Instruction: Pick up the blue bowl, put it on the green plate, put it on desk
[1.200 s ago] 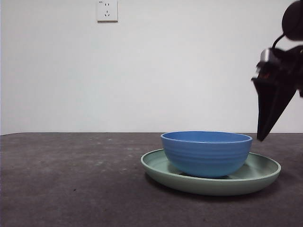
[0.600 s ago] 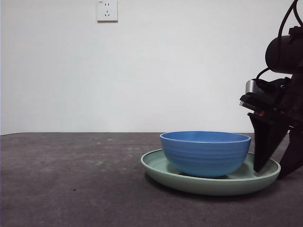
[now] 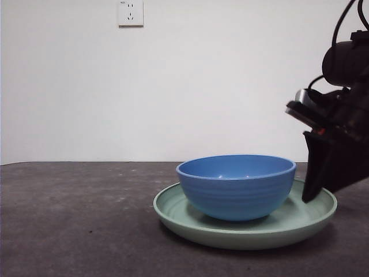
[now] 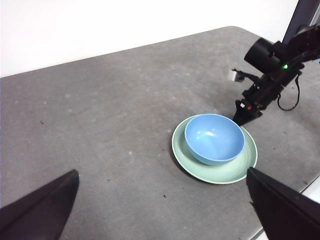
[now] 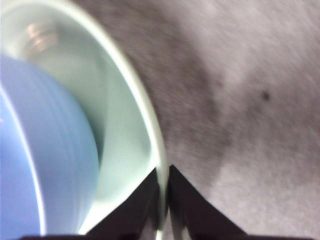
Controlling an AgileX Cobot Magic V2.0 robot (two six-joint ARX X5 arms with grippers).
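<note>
Pinching the raised rim of the wide, shallow pale mint-green glossy plate [image 3: 245, 231], the right end effector [image 3: 314, 193] has one black jaw inside the rim and one outside, the two nearly pressed together with only the thin rim between them, as the right wrist view shows [image 5: 162, 200]. From the front, this grip sits at about 3 o'clock on the plate, with the dark arm entering from the right edge. Inside the plate rests the round medium-blue glossy bowl with faint horizontal ridges [image 3: 236, 186], upright and open side up, its base on the plate's floor and set slightly toward 9 o'clock of the plate's centre. In the left wrist view the bowl [image 4: 214, 138] lies within the plate [image 4: 220, 172], and the right end effector [image 4: 240, 117] touches the plate's far edge. The plate stands on the flat dark grey-brown matte surface [image 3: 81, 219] with lighter speckles. The left end effector [image 4: 165, 200] hangs well apart from the dishes, high above the surface, its jaws spread wide and holding nothing. A white wall socket [image 3: 130, 12] sits at 11 o'clock on the pale wall.
</note>
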